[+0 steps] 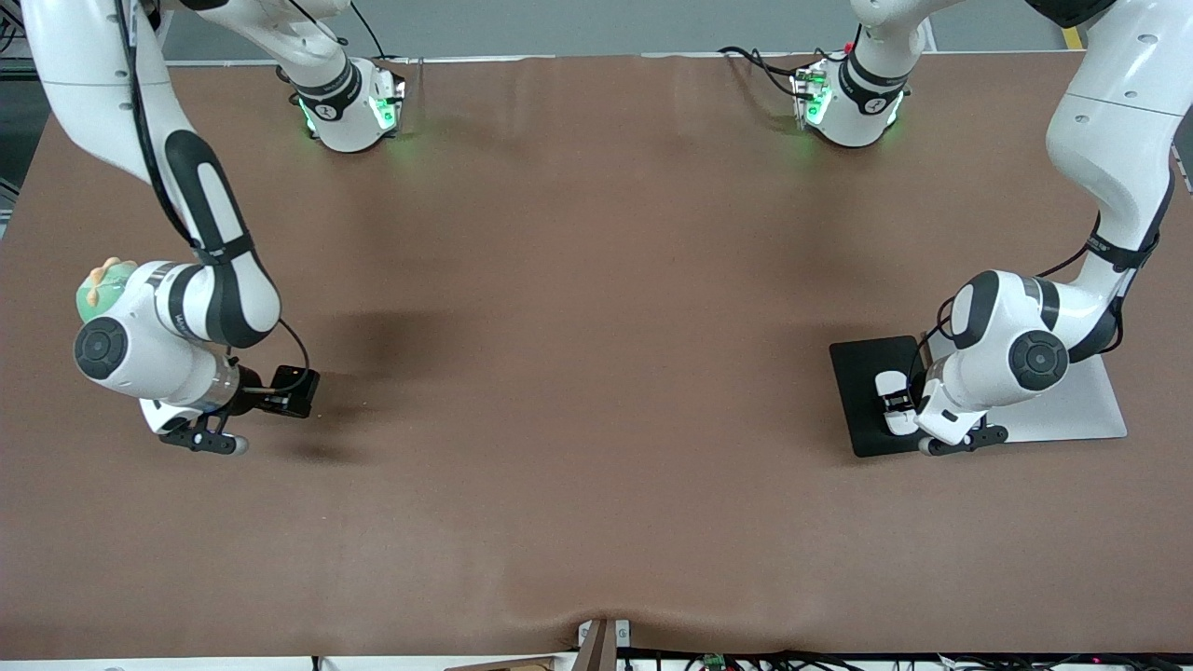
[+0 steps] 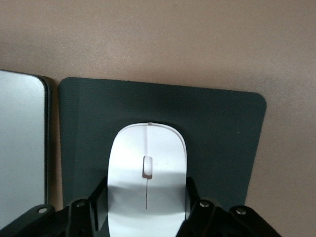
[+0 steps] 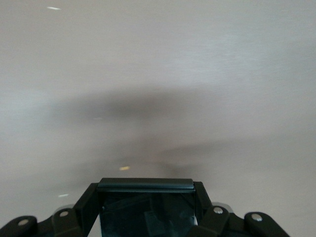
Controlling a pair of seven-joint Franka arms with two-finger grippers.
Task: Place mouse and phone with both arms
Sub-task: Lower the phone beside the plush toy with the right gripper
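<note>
Beside a grey slab [image 1: 1072, 410], the mouse [image 1: 893, 403] is gripped by left jaws on a dark pad [image 1: 862, 391]; the phone [image 1: 296, 390] is clamped in right jaws over brown tabletop [image 1: 596, 373].

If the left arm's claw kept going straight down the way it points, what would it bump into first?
Most likely the dark pad directly under it. The left claw is shut on the white mouse, so the mouse would touch the pad first; how high it hangs is unclear.

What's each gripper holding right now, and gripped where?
Left gripper holds the mouse by its two long sides, over the dark pad. Right gripper holds the phone by two opposite edges, above the table.
</note>
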